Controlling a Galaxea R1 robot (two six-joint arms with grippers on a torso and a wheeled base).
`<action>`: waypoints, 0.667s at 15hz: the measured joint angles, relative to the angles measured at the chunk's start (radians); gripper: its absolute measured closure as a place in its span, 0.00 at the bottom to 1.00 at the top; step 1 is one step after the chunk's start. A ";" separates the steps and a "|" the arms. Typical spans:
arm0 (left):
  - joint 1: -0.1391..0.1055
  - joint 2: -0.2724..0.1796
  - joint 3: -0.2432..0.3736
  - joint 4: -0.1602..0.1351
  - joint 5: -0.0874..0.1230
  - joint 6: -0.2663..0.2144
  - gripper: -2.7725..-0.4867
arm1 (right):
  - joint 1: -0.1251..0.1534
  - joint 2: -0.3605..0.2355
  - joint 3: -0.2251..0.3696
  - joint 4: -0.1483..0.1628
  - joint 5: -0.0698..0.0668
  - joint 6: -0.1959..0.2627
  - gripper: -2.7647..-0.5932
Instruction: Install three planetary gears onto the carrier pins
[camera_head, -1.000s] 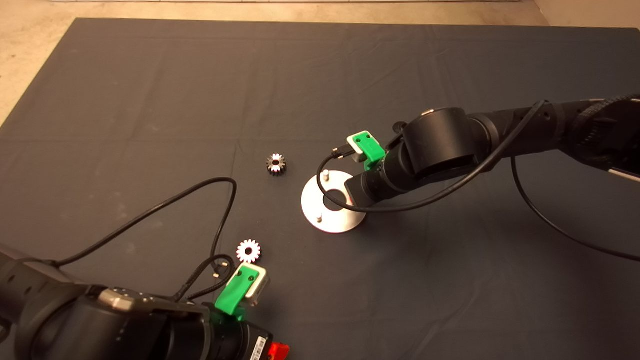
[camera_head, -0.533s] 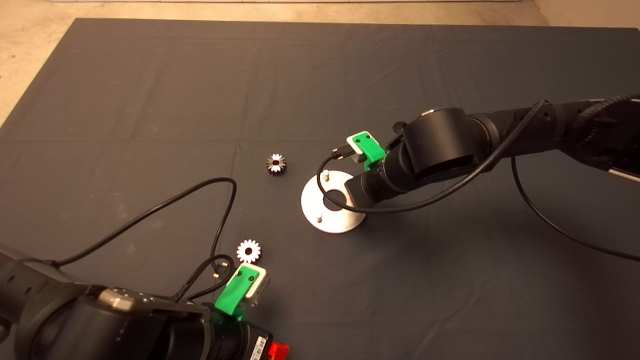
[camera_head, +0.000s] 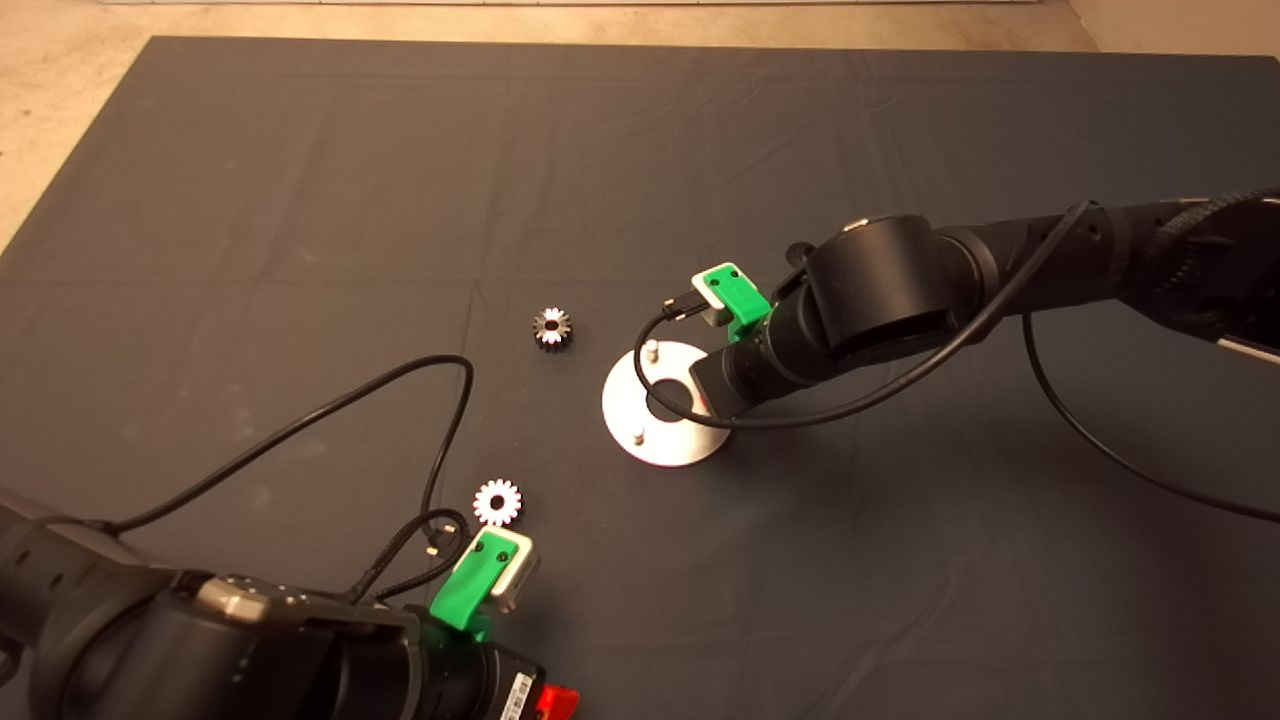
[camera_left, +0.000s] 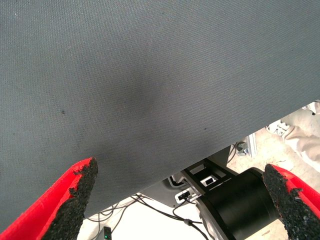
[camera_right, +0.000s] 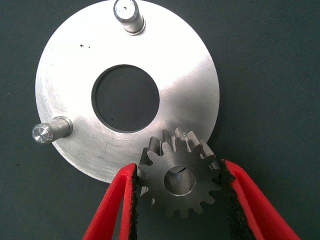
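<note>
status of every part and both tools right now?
Right tool: over the disc's edge, shut on gear.
Held gear: gripped between the pads, no pin visible in its hole.
Disc: flat on the mat, two pins bare.
Dark gear: loose on the mat.
Bright gear: loose on the mat.
Left tool: open, parked at the mat's near edge.

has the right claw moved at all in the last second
No. In the head view the right claw, shut on a gear, sits at the same spot over the disc.
</note>
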 joint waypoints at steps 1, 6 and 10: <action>0.000 0.000 0.000 0.000 0.000 0.000 0.18 | 0.000 0.000 0.000 0.000 0.000 0.000 0.85; 0.000 0.000 0.000 0.000 0.000 0.000 0.18 | 0.000 -0.003 0.000 0.000 0.000 -0.013 0.85; 0.000 0.000 0.000 0.000 0.000 0.000 0.18 | 0.000 -0.004 0.000 0.000 0.000 -0.018 0.85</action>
